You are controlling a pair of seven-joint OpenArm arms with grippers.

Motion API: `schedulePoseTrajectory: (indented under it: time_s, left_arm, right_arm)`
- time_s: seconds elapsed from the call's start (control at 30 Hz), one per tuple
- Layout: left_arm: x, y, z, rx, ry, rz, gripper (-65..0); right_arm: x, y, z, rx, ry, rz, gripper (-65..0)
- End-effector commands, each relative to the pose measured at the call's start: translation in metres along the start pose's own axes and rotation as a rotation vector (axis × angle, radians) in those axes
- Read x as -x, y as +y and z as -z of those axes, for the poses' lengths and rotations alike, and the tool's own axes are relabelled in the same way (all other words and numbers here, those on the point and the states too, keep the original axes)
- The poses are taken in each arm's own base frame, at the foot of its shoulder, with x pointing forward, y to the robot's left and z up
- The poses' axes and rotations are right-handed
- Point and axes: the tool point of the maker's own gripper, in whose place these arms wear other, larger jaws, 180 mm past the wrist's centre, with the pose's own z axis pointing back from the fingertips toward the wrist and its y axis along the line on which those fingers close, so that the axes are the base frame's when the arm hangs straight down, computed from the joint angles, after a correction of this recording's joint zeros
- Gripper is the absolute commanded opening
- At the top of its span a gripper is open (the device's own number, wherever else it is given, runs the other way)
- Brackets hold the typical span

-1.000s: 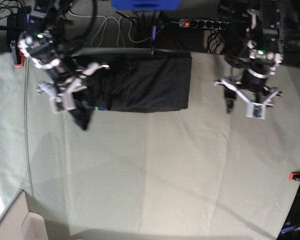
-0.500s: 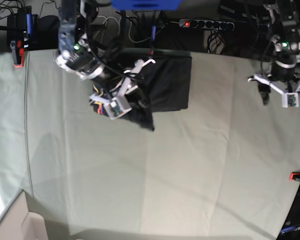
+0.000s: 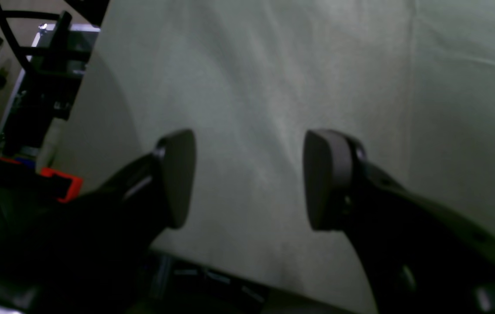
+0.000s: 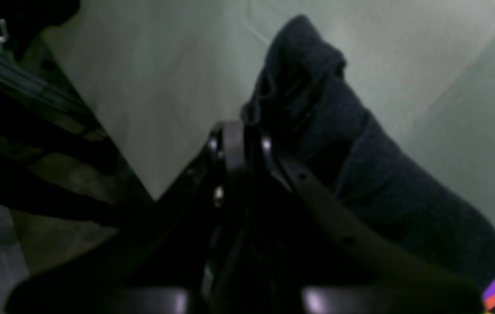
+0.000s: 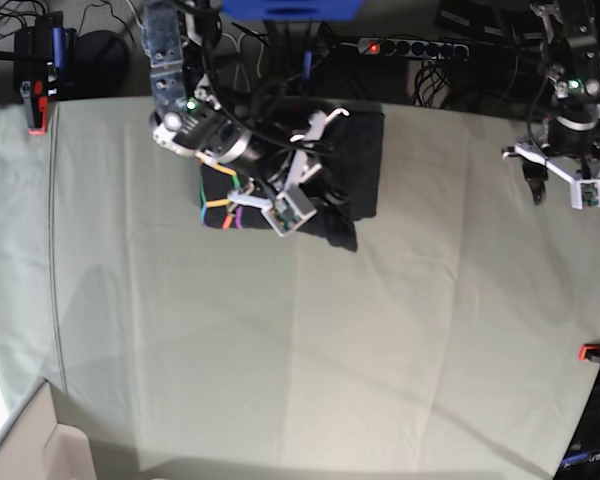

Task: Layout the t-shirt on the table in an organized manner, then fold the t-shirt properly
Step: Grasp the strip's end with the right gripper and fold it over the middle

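T-shirt (image 5: 355,150) fabric lies folded at the far edge of the table (image 5: 280,350), beneath and just beside the right gripper (image 5: 325,215), and since a second ago its left flap has been carried across the body of the garment by that gripper, so that the rainbow line graphic (image 5: 225,200), hidden before, is now turned up behind the claw. This is judged to be a side fold in progress, with the release not yet made. The table is covered in a pale grey-green cloth, matte and faintly creased, much broader than the shirt. The shirt is a dark charcoal cotton, soft and limp, bunched into a rounded ridge just ahead of the right jaws in the right wrist view, with purple and orange lines showing at its near end. The right gripper is seen pinched narrowly on a fold of that fabric. The left gripper (image 5: 560,185) has been withdrawn to the table's far side, well apart from the shirt; its smooth grey pads (image 3: 180,176) stand wide with only bare cloth between them. A red-orange clamp (image 3: 60,183) is visible beside its left jaw.
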Motion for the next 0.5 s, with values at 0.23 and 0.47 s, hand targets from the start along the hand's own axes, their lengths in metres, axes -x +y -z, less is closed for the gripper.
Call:
schedulePoseTrajectory:
  time_s: [0.23,0.47]
  left_arm:
    - [-0.006,0.007,-0.005,-0.01,-0.027,0.022,-27.9]
    - [-0.006,0.007,-0.005,-0.01,-0.027,0.022,-27.9]
  right_arm:
    - [-0.01,0.004,0.018,-0.051,-0.022,0.003,-62.5]
    - [-0.013,0.038,0.025,-0.138,-0.019,-0.037,-38.1]
